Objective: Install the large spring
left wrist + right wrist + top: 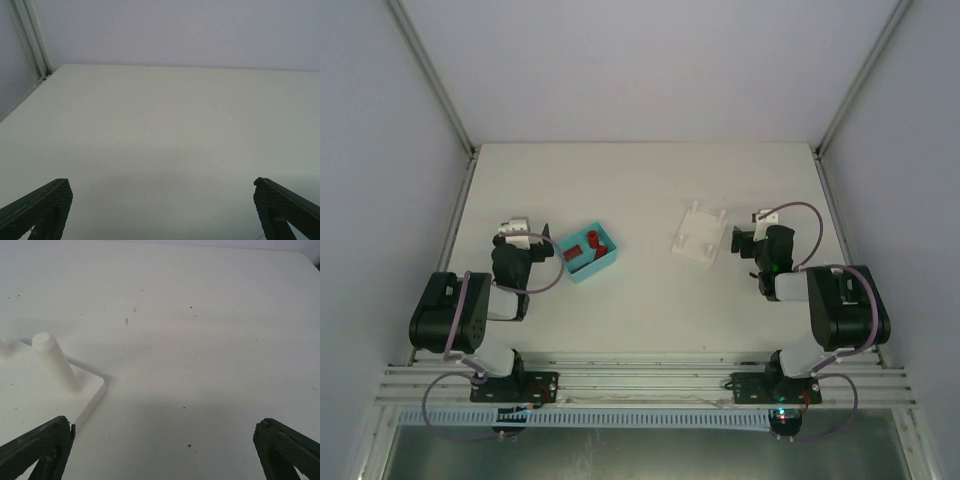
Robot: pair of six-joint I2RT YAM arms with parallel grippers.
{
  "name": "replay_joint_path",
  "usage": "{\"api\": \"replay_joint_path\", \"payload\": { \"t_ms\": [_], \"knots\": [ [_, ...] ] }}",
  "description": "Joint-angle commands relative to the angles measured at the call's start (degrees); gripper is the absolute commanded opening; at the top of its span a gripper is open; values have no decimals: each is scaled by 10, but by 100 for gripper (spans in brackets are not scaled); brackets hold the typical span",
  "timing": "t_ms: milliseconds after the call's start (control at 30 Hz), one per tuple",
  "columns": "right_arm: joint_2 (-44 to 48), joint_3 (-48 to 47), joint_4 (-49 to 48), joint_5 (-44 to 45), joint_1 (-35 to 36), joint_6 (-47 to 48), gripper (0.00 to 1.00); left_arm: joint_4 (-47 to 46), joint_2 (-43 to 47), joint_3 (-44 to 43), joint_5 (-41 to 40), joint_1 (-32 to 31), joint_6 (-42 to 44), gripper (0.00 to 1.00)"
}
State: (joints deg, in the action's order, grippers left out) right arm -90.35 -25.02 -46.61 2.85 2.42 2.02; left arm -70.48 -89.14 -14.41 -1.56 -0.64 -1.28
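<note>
Teal tray (603,266) and white pegged plate (698,240) lie between left tool (160,210) and right tool (162,450), both wide open.

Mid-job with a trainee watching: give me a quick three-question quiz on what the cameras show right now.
1. True or false: the red parts lie inside the blue tray.
2. Which is nearer the white pegged base: A, the left gripper, or B, the right gripper?
3. Fill in: both grippers are ____.
Key: 1 true; 2 B; 3 open.
</note>
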Motion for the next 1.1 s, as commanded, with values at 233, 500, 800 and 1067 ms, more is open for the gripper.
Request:
{"api": "replay_joint_path", "payload": {
  "t_ms": [233, 500, 800, 1067],
  "knots": [
    [1, -6, 0, -4, -3, 6, 99, -20, 0, -2, -10, -4, 5, 99],
    [6, -11, 8, 4, -6, -4, 99, -19, 2, -3, -15, -3, 3, 99],
    [182, -103, 266, -38, -6, -33, 99, 319, 168, -129, -10, -7, -70, 99],
    [269, -283, 599, -53, -6, -196, 99, 647, 205, -349, 46, -7, -242, 99]
  ]
}}
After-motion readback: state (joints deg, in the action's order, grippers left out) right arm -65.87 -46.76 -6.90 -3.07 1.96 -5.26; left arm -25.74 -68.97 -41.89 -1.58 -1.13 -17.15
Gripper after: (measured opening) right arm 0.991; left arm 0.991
